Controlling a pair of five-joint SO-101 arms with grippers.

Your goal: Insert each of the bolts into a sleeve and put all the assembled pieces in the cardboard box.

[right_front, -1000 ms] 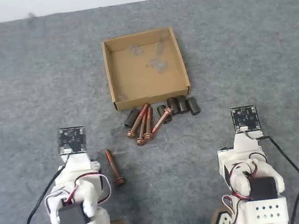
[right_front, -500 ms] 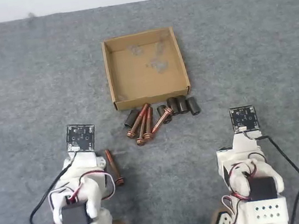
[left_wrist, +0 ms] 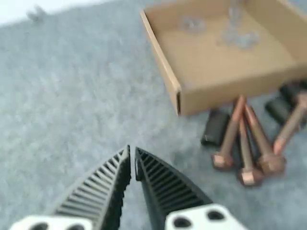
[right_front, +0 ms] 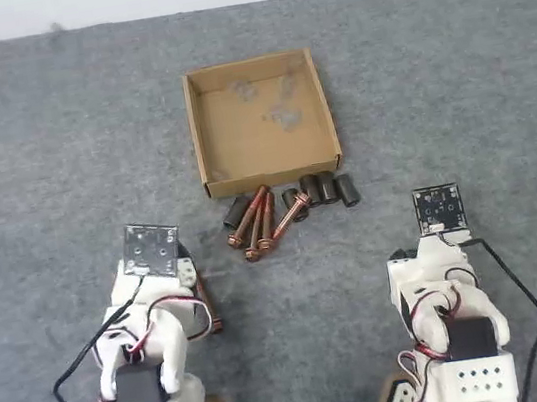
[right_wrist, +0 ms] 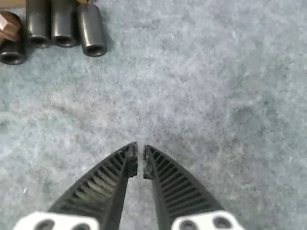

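Bolts (right_front: 257, 225) and sleeves (right_front: 327, 189) lie loose before the cardboard box (right_front: 275, 174), ahead of both closed pincers.
We see the left gripper (left_wrist: 133, 152) with its fingers pressed together, tips over grey carpet (left_wrist: 72, 96); the clustered bolts and one black sleeve (left_wrist: 214, 128) lie ahead of it, well apart, just before the box's near wall. A lone bolt (right_front: 212, 316) lies just beside our left arm (right_front: 150, 320). The right gripper (right_wrist: 140, 149) also has its fingers together, with the row of sleeves ahead, well apart from its tips.
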